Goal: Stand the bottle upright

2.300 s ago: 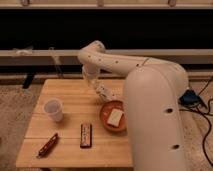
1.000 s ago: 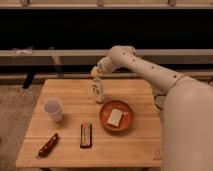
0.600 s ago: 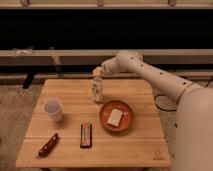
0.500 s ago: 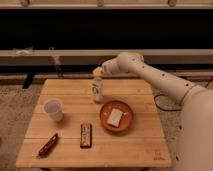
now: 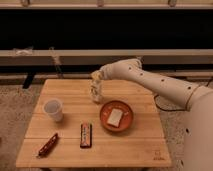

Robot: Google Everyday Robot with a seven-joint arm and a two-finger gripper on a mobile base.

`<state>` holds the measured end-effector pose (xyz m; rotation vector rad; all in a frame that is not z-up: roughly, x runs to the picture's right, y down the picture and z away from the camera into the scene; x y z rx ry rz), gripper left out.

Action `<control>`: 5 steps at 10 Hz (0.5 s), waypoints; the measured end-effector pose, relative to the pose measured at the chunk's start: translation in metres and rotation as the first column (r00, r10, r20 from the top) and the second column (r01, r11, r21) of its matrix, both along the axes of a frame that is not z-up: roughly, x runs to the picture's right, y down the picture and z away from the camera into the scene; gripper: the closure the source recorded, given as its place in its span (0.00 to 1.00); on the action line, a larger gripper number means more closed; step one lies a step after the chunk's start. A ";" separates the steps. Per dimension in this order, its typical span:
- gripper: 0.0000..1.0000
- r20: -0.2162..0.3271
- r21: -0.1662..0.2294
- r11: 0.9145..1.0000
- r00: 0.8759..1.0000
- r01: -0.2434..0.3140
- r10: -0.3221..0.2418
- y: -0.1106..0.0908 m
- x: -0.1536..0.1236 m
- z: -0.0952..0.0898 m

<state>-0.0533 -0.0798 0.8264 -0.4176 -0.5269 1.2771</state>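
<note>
The gripper (image 5: 97, 76) sits at the top of the upright bottle (image 5: 95, 91); its grasp cannot be told. The plate (image 5: 104, 114) lies just below-right of it, the cup (image 5: 53, 109) left.

No readable text; end effector (image 5: 97, 76) at top of bottle (image 5: 95, 91).

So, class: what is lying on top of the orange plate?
A pale, flat piece like bread lies on the orange plate; whatever is beneath it is covered. The end effector is at the bottle, behind the plate.
</note>
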 end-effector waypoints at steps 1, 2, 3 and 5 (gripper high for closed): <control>0.85 -0.006 0.008 1.000 1.000 -0.002 0.002 0.002 -0.003 0.001; 0.77 -0.013 0.016 1.000 1.000 -0.007 0.008 0.003 -0.004 0.002; 0.63 -0.027 0.030 0.999 0.999 -0.019 0.020 0.005 -0.005 0.004; 0.47 -0.036 0.040 0.999 0.999 -0.021 0.022 0.009 -0.011 0.006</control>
